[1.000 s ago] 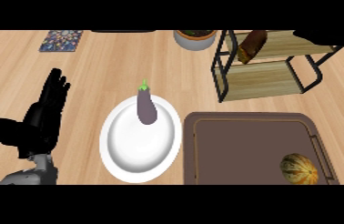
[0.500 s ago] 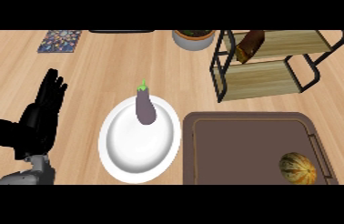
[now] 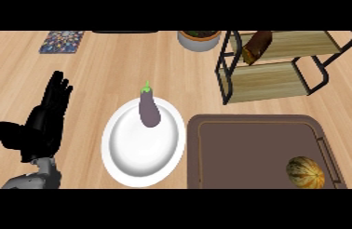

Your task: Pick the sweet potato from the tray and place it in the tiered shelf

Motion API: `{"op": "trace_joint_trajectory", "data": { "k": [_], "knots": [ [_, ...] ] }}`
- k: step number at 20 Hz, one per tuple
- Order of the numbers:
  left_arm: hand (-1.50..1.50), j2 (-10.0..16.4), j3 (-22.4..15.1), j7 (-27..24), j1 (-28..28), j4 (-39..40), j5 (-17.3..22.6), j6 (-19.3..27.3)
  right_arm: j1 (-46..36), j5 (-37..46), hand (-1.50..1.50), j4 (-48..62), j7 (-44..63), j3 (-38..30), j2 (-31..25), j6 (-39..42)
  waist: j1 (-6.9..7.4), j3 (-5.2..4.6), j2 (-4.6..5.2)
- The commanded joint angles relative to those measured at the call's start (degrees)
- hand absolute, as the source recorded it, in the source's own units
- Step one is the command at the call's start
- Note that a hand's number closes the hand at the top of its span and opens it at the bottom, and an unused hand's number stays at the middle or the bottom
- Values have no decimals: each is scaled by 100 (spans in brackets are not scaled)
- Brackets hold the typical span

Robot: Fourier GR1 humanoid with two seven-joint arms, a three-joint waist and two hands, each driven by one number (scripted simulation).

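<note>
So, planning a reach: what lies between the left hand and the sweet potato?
In the head view: bare table, then the tiered shelf's black frame.

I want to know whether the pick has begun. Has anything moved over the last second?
Only the right hand has visibly moved, away from the shelf. The left hand rests open at the left edge as before, and the right hand is out of view. The round vegetable lies untouched on the tray, the eggplant on the plate, and the tiered shelf stands where it was.
</note>
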Motion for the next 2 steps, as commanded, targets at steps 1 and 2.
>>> {"op": "trace_joint_trajectory", "data": {
  "k": [1,2],
  "knots": [
    [0,-93,-80,-168,204,8,-57,-16,560,-477,-150,161,-473,-412,-224,533,5,1,0],
    [0,-16,-124,422,31,-353,-127,54,335,-491,-150,387,-315,-293,-498,572,32,2,2]
  ]
}}
